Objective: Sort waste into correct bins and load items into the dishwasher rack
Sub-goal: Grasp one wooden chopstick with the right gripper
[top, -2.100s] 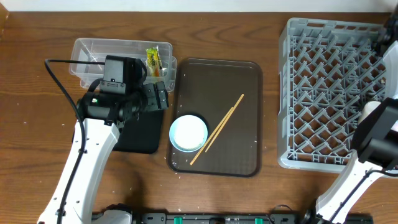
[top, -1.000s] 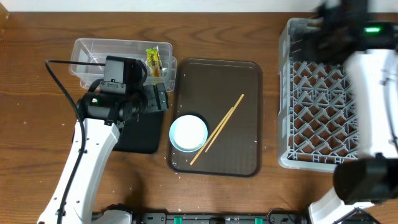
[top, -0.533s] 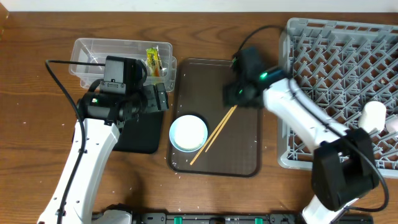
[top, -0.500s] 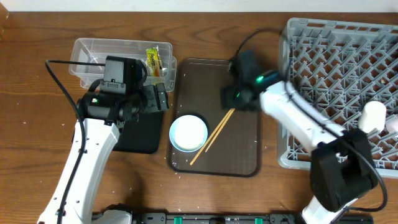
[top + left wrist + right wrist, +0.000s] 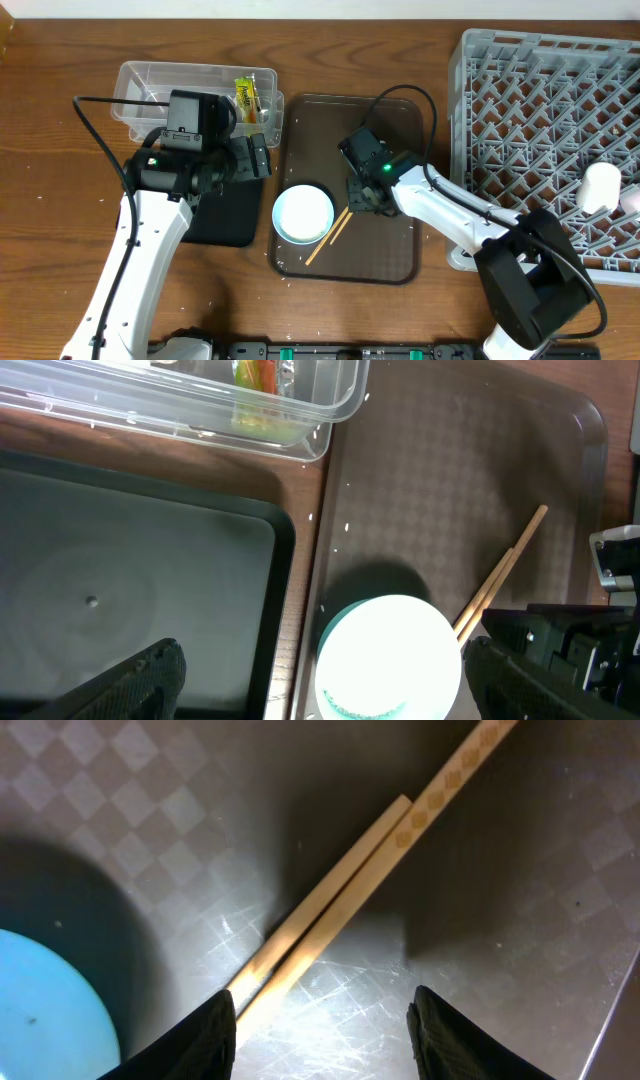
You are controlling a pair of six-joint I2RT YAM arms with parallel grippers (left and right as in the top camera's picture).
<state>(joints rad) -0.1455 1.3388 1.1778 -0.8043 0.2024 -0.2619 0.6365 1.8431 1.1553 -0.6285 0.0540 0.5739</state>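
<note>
The chopsticks (image 5: 326, 240) lie on the brown, chequer-textured tray (image 5: 400, 130). Their long axis runs diagonally: the lower tips are beside the round pale bowl (image 5: 303, 213), and overhead the upper ends are hidden under the right end effector (image 5: 362, 190). The right wrist view shows two thin, square-edged wooden sticks side by side between its part-open fingers (image 5: 215, 1030) — straddled, not pinched. The left end effector (image 5: 330, 682) hangs wide open and empty near the matte black tray (image 5: 130, 560).

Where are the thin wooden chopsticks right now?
Overhead, the thin wooden chopsticks lie on the brown serving tray beside the pale blue-white bowl, under the right pincer.
</note>
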